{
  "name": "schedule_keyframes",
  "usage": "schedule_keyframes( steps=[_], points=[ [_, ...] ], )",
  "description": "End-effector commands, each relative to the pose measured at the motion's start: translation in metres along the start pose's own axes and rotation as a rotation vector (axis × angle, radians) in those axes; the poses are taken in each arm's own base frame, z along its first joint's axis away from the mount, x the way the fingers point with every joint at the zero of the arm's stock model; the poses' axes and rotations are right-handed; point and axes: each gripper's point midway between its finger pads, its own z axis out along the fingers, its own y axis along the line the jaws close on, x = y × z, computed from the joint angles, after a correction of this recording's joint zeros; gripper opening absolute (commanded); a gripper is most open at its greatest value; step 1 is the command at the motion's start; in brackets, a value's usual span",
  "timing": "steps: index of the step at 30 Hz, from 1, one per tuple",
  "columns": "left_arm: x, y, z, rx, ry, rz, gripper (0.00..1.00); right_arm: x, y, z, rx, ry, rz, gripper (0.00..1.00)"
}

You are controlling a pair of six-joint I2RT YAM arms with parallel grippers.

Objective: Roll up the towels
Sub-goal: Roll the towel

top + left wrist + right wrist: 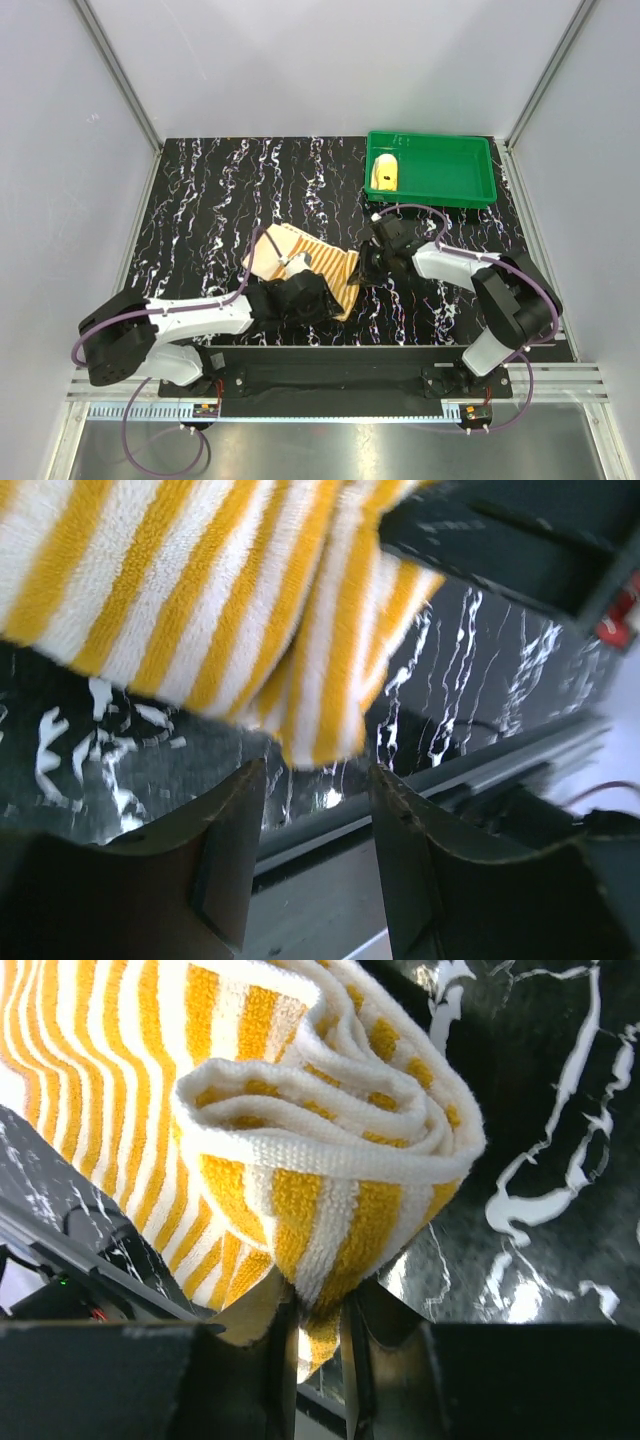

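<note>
The striped towel (300, 258) lies partly rolled near the middle of the table. Its rolled end (330, 1110) fills the right wrist view, where my right gripper (318, 1310) is shut on a fold of its edge. In the top view that gripper (358, 275) sits at the towel's right side. My left gripper (316, 300) is at the towel's near edge. Its jaws stand open (318, 775) with nothing between them, and a corner of the striped towel (310, 730) hangs just beyond the fingertips. The yellow towel (385, 174) lies rolled in the green tray.
The green tray (450, 172) stands at the back right of the black marble table (200, 200). A metal rail (330, 385) runs along the near edge just behind the left gripper. Grey walls close in the sides and back.
</note>
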Motion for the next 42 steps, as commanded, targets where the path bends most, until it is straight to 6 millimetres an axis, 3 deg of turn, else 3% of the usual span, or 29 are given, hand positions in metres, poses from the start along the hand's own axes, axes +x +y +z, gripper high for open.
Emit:
schedule_keyframes(
  steps=[1,5,6,8,9,12,16,21,30,33,37,42],
  points=[
    [-0.029,0.024,-0.027,-0.218,-0.179,0.224,0.5,0.004,-0.011,-0.021,0.134,0.028,-0.044,0.18],
    [-0.038,0.008,-0.043,-0.265,-0.278,0.37,0.5,0.013,-0.024,-0.03,0.229,0.07,-0.028,0.19],
    [-0.034,-0.008,-0.049,-0.238,-0.295,0.435,0.5,0.014,-0.025,-0.031,0.24,0.077,-0.027,0.19],
    [-0.036,-0.017,-0.051,-0.256,-0.367,0.535,0.5,0.018,-0.03,-0.033,0.272,0.096,-0.025,0.19],
    [-0.035,-0.031,-0.052,-0.239,-0.387,0.565,0.5,0.019,-0.03,-0.034,0.276,0.101,-0.023,0.19],
    [-0.014,-0.054,-0.044,-0.21,-0.4,0.772,0.51,0.021,-0.031,-0.035,0.283,0.108,-0.018,0.19],
    [0.013,-0.085,-0.028,-0.09,-0.4,0.877,0.54,0.02,-0.029,-0.037,0.283,0.111,-0.017,0.2],
    [0.033,-0.105,-0.018,0.012,-0.387,0.944,0.58,0.021,-0.028,-0.04,0.291,0.124,-0.022,0.2],
    [0.057,-0.112,0.007,0.049,-0.342,1.028,0.61,0.022,-0.027,-0.045,0.292,0.132,-0.034,0.2],
    [0.063,-0.106,0.021,0.016,-0.324,1.037,0.63,0.024,-0.027,-0.046,0.289,0.138,-0.035,0.2],
    [0.061,-0.081,0.037,-0.118,-0.319,1.048,0.64,0.026,-0.029,-0.047,0.294,0.145,-0.037,0.2],
    [0.056,-0.072,0.04,-0.186,-0.337,1.041,0.66,0.027,-0.028,-0.049,0.291,0.146,-0.037,0.2]
  ],
)
